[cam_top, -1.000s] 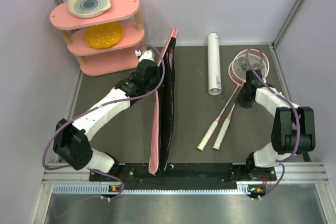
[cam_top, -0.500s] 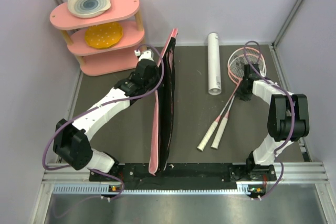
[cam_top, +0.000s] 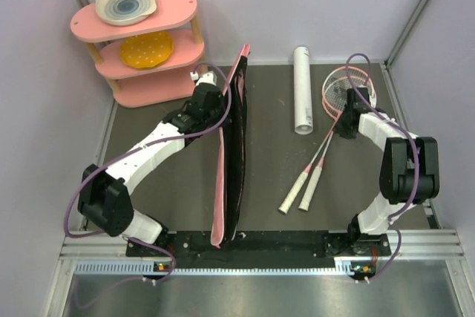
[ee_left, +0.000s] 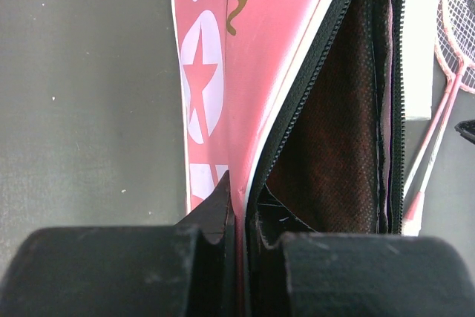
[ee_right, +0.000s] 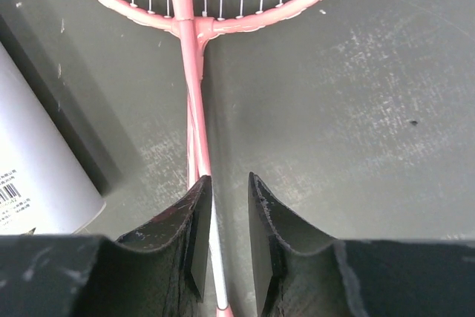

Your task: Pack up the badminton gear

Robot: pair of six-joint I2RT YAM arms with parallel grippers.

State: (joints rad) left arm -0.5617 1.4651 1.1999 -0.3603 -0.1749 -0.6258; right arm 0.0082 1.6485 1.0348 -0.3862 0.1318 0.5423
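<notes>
The long pink racket bag (cam_top: 230,161) lies down the middle of the table, unzipped, its dark lining (ee_left: 341,131) showing. My left gripper (cam_top: 225,88) is shut on the bag's upper flap (ee_left: 252,57) near its far end and holds it up on edge. Two pink-framed rackets (cam_top: 347,88) lie crossed at the right, white handles (cam_top: 300,192) pointing near-left. My right gripper (cam_top: 345,125) hangs low over their shafts, open. One pink shaft (ee_right: 191,102) runs between the jaws, close to the left finger (ee_right: 194,235), with a gap on the other side. A white tube (cam_top: 303,90) lies left of the racket heads.
A pink three-tier shelf (cam_top: 182,5) with plates stands at the back left corner. The tube's end (ee_right: 37,168) sits close to the left of my right gripper (ee_right: 228,220). Purple walls enclose the table on three sides.
My right arm has swung in and its gripper has shifted a little farther up the racket shafts, with the jaws narrowing slightly. The left arm and the bag have not moved.
</notes>
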